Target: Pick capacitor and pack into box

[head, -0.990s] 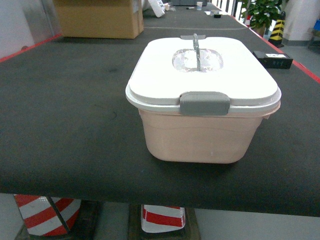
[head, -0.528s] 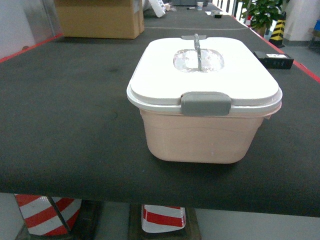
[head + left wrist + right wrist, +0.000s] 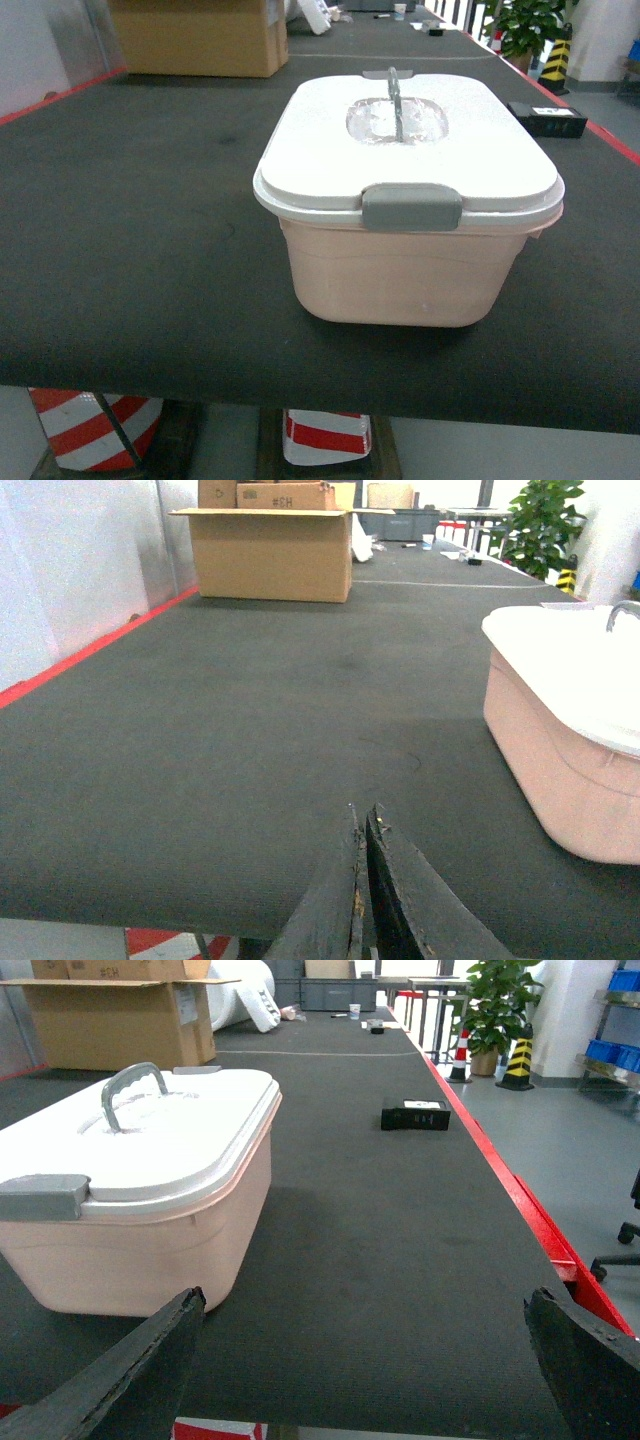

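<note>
The box (image 3: 405, 265) sits on the dark table (image 3: 140, 240) near its front edge, a little toward three o'clock of the middle in the head view; its white lid (image 3: 460, 150) is on, the grey front clip (image 3: 412, 207) folded down over the rim and the grey handle (image 3: 393, 90) standing upright over a clear window in the lid's middle. No capacitor shows in any view; whether one lies inside the closed tub cannot be told.

The left gripper (image 3: 362, 825), seen from its own wrist camera, has its two dark fingers pressed together tip to tip with nothing between them; it hangs well above the table's near edge, with the box at its two o'clock. The right gripper (image 3: 365, 1305) is spread wide, one finger (image 3: 150, 1345) at seven o'clock and the other at five o'clock of its view, holding nothing; the box lies at its ten o'clock.

A brown cardboard carton (image 3: 200, 35) stands far back at eleven o'clock; a small black device (image 3: 545, 118) rests beyond the box at two o'clock; a potted plant (image 3: 520, 25) stands off the table at one o'clock.
</note>
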